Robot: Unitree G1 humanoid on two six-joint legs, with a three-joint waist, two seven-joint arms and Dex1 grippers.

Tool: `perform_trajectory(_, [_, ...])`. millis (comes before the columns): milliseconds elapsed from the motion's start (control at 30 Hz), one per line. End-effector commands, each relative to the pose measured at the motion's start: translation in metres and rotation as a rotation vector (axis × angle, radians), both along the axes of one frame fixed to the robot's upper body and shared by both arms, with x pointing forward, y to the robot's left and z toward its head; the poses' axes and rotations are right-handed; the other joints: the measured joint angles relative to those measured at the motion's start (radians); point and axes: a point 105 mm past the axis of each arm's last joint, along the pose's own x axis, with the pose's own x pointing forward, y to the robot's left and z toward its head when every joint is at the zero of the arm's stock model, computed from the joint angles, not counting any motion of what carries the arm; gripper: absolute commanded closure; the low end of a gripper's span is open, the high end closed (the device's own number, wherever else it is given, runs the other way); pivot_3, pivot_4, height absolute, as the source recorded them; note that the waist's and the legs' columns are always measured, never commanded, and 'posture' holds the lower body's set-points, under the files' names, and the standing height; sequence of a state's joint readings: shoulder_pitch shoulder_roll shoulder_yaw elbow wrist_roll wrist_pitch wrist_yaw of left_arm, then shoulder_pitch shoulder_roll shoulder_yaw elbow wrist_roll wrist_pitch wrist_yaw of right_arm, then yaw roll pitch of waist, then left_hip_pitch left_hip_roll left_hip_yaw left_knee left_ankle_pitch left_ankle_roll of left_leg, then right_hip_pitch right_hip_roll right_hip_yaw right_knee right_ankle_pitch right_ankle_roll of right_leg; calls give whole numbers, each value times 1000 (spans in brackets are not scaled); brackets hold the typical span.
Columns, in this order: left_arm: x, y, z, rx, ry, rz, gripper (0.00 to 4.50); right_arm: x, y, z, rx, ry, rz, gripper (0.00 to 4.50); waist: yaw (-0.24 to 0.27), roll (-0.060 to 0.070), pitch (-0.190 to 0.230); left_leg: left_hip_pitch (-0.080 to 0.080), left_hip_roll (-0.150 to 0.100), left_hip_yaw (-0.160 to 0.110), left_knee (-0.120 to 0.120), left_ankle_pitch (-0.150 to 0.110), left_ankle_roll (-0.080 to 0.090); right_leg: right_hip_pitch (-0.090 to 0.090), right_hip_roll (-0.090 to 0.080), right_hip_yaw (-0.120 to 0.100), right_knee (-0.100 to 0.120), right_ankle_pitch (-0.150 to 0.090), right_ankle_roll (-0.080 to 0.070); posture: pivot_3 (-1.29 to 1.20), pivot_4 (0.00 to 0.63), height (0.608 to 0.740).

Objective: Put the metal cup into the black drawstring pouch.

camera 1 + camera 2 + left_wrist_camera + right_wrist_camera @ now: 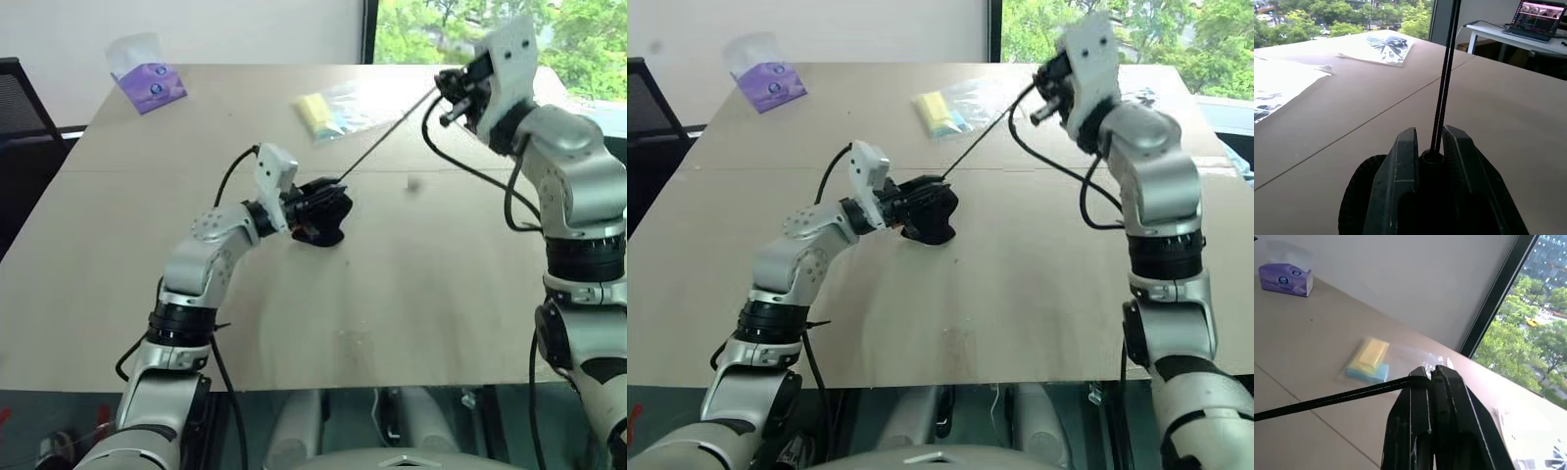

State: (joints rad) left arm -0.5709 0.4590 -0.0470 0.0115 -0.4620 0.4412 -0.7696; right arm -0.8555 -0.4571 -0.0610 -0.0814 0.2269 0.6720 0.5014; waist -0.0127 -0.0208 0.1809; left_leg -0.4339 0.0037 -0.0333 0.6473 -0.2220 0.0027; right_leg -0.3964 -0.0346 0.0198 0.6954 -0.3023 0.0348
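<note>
Left gripper [328, 211] clamped on small soft black drawstring pouch [323, 223] at centre; right gripper [458, 90] pinching taut thin black cord [387, 132] upper right; could snap or slip if overpulled

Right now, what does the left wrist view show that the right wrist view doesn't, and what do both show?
Left wrist view: the left gripper closed on the black drawstring pouch, and a laptop on a side table.
Right wrist view: the right gripper shut on the cord's far end, a purple tissue pack, and a clear bag with yellow and blue pieces.
Both: the taut drawstring cord and the table.
</note>
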Motion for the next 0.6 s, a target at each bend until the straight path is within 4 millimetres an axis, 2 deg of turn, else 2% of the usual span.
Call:
perform_trajectory(33, [-6,2,5,1,11,5,2925,-25,-20,-17,35,8,25,3587,1,0,0,0,0,-1,0,0,0,0,0,0,0,0,0,0,150,740])
perform_trajectory(67, [-8,4,9,-6,8,21,2400,-29,-26,-32,36,45,8,3042,1,0,0,0,0,-1,0,0,1,1,0,0,0,0,0,0,150,740])
perform_trajectory(100, [-11,7,14,-11,-4,30,2133,-34,-32,-45,40,75,-2,2771,0,0,0,0,0,-1,0,-1,1,2,0,0,0,0,0,0,150,740])
perform_trajectory(200, [-23,18,23,-46,-3,70,969,-53,-45,-69,32,113,-20,1608,-5,1,0,1,0,-1,1,-2,4,2,-1,2,0,0,0,0,150,740])
perform_trajectory(233, [-29,22,26,-55,4,73,483,-61,-48,-78,19,136,-18,1093,-7,1,1,1,1,0,1,-2,4,1,0,3,1,0,0,0,150,740])
perform_trajectory(300, [-43,31,31,-71,14,86,466,-79,-55,-98,-35,182,-15,114,-10,2,0,2,1,1,1,-3,4,1,0,3,2,0,0,0,150,740])
perform_trajectory(400, [-58,51,32,-63,34,151,466,-106,-68,-129,-132,251,-10,22,-7,2,0,3,2,-1,1,-3,4,3,0,4,1,0,0,0,150,740])
perform_trajectory(500, [-72,65,31,-129,71,163,466,-123,-80,-143,-159,296,-5,22,-4,2,0,4,2,0,3,-3,5,5,0,4,1,0,0,0,150,740])
perform_trajectory(533, [-79,71,28,-157,91,165,466,-130,-83,-147,-150,313,-1,22,-4,2,0,5,2,0,3,-3,5,6,0,4,1,0,0,0,150,740])
perform_trajectory(600, [-88,84,8,-121,131,228,466,-143,-87,-153,-140,332,11,22,-4,2,0,10,2,0,4,-3,5,11,0,4,0,0,0,0,150,740])
